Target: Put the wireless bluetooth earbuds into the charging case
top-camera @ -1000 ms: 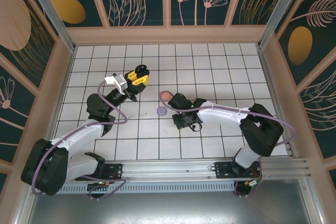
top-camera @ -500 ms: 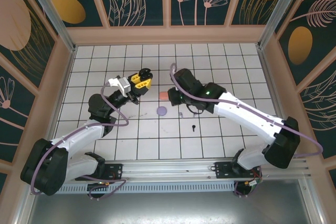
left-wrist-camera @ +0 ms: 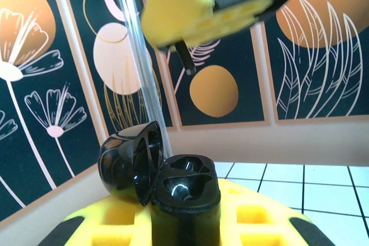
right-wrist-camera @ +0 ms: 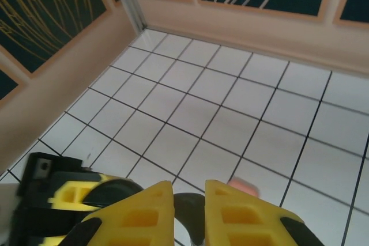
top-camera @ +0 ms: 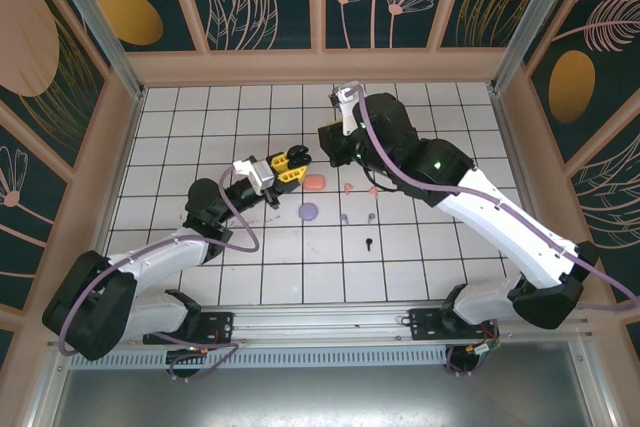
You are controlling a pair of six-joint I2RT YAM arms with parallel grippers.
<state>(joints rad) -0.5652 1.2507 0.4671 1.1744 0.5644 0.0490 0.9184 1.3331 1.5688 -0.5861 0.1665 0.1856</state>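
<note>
Two arms: the left arm (top-camera: 150, 257) and the right arm (top-camera: 490, 207) reach over the white tiled table (top-camera: 200, 117) and meet near its middle.
Left fingers (left-wrist-camera: 253, 220): closed on the black charging case (left-wrist-camera: 184, 185), which stands upright between the yellow pads, gripped by its lower body.
Case lid (left-wrist-camera: 127, 159): swung open to the left of the base; two glossy wells face upward.
Right fingers (right-wrist-camera: 141, 214): yellow pads close together with a narrow slot between them. A dark shape shows in the slot, and it cannot be told whether it is gripped. These fingers hang raised above the table, just beyond the tips of the left fingers.
Salmon-pink case (top-camera: 314, 183): on the table just beside the tips of the left fingers, on the right arm's side.
Lilac case (top-camera: 308, 211): on the table near the left fingers, on the near side of the salmon-pink case.
Salmon-pink earbuds (top-camera: 348, 187): loose on the table, on the near side of the right fingers and apart from them.
Greyish-lilac earbuds (top-camera: 344, 218): loose on the table, nearer the arm bases than the salmon-pink earbuds.
Black earbud (top-camera: 368, 243): alone on the table, farthest of the earbuds from both sets of fingers.
</note>
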